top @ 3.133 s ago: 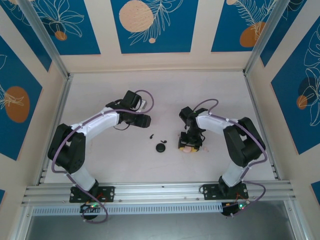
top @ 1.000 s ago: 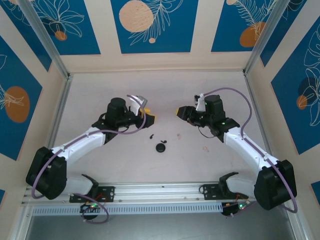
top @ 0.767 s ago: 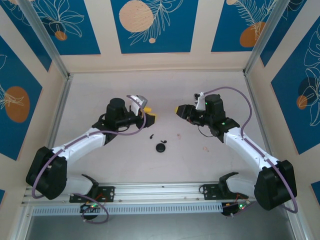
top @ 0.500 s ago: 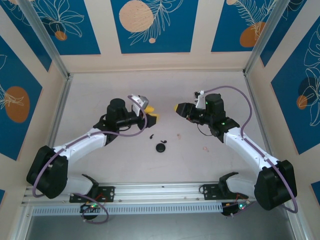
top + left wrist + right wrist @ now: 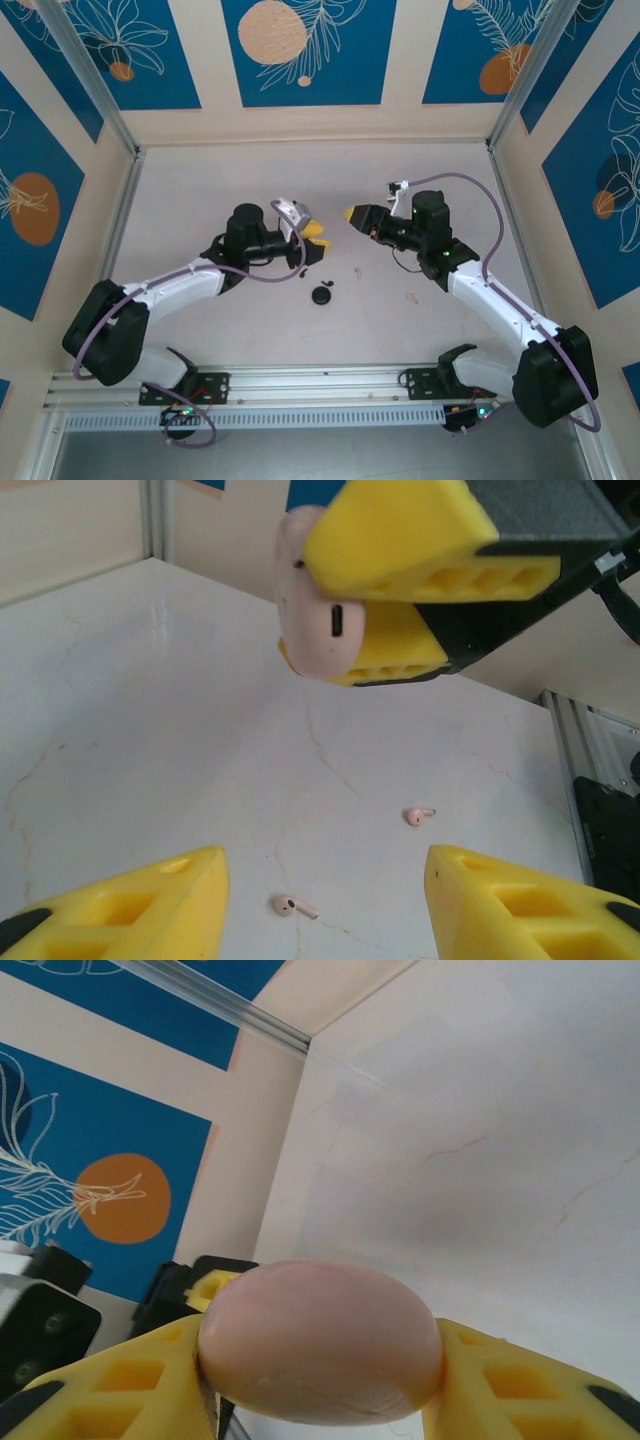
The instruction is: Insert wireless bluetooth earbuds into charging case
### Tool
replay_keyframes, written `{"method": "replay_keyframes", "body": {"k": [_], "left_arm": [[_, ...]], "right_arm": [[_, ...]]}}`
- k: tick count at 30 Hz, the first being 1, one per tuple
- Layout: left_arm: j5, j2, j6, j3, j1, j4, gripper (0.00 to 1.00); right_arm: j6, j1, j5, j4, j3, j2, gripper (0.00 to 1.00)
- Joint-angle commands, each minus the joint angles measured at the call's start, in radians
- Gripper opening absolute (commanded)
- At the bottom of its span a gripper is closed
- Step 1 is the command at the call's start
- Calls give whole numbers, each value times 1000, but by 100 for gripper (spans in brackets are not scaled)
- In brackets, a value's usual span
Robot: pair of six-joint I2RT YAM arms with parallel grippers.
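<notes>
A rounded pale pink plastic charging case (image 5: 318, 1340) is clamped between the yellow padded fingers of the right gripper (image 5: 320, 1360), in the lower middle of the right wrist frame. In the left wrist frame the same case is seen at top centre, a small dark slot on its side turned toward the camera. The left gripper (image 5: 322, 868) is held at the bottom of that frame with its yellow fingers apart and nothing between them. On the white veined table (image 5: 150, 730) one pale pink comma-shaped earbud (image 5: 293, 907) is seen at lower centre and a second pink earbud (image 5: 420, 815) right of centre. In the overhead frame a round black case (image 5: 321, 295) lies just below centre; the dark speck (image 5: 328, 283) beside it is possibly a black earbud.
</notes>
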Motion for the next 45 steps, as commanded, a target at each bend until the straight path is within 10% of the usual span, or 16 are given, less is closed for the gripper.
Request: {"method": "replay_keyframes", "body": {"k": [1, 45], "left_arm": [[9, 8, 43, 38, -33, 37, 54], [-107, 9, -31, 45, -110, 145, 21]], "right_arm": [[51, 16, -3, 60, -33, -36, 47], [132, 153, 36, 113, -102, -87, 49]]}}
